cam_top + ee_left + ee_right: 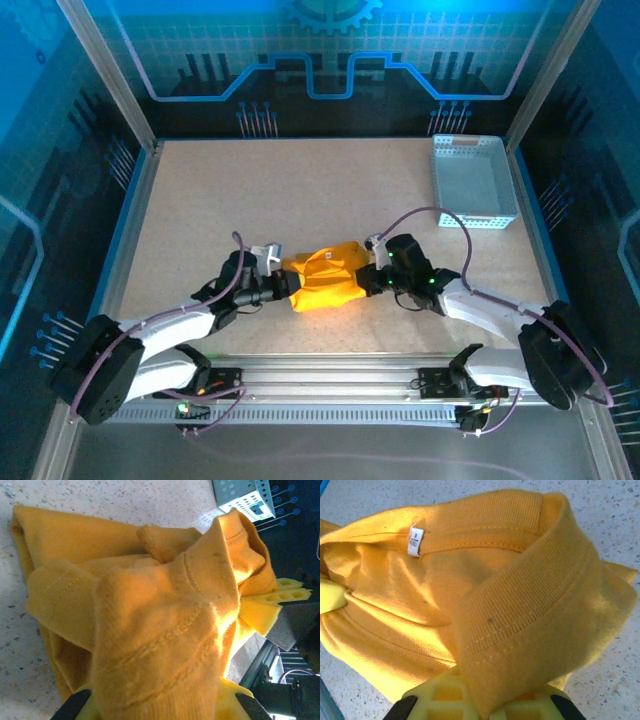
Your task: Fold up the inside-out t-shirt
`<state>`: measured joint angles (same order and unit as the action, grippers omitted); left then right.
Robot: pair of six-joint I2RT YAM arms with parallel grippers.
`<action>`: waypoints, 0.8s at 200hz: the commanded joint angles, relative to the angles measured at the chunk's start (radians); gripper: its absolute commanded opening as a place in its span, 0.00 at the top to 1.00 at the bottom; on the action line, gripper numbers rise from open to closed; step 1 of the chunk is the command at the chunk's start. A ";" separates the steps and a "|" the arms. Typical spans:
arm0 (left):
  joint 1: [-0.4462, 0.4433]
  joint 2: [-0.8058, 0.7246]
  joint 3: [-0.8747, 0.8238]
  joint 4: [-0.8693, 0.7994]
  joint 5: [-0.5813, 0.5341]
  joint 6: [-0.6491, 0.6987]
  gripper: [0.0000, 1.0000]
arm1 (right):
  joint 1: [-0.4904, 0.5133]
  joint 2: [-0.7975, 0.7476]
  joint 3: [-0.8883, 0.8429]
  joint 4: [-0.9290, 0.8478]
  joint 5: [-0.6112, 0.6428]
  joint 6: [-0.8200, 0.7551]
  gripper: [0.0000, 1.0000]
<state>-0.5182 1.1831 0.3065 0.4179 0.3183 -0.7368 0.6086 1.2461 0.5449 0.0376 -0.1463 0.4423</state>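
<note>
Orange shirt (325, 278) is bunched between the jaws, we hold it with left gripper (284, 288) and right gripper (373, 274) both pinched shut, and uneven pulling could slip a hem.

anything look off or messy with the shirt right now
The t-shirt is a crumpled wad, pinched between the left pincer and right pincer instead of lying flat. Its white neck label and seam stitching show, so it is inside out. Nothing spilled or damaged.
</note>
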 commanded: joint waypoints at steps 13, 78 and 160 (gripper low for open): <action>0.008 0.130 0.049 0.008 -0.072 -0.036 0.99 | -0.016 0.105 0.075 -0.076 0.125 0.046 0.98; 0.025 0.292 0.128 -0.028 -0.133 -0.091 0.70 | -0.030 0.206 0.158 -0.171 0.198 0.066 0.65; 0.007 -0.090 0.294 -0.617 -0.425 0.038 0.33 | -0.056 0.009 0.227 -0.315 0.229 -0.022 0.40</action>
<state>-0.5003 1.1545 0.5232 -0.0254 -0.0242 -0.7673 0.5568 1.3006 0.7280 -0.2245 0.0704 0.4568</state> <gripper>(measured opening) 0.674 0.605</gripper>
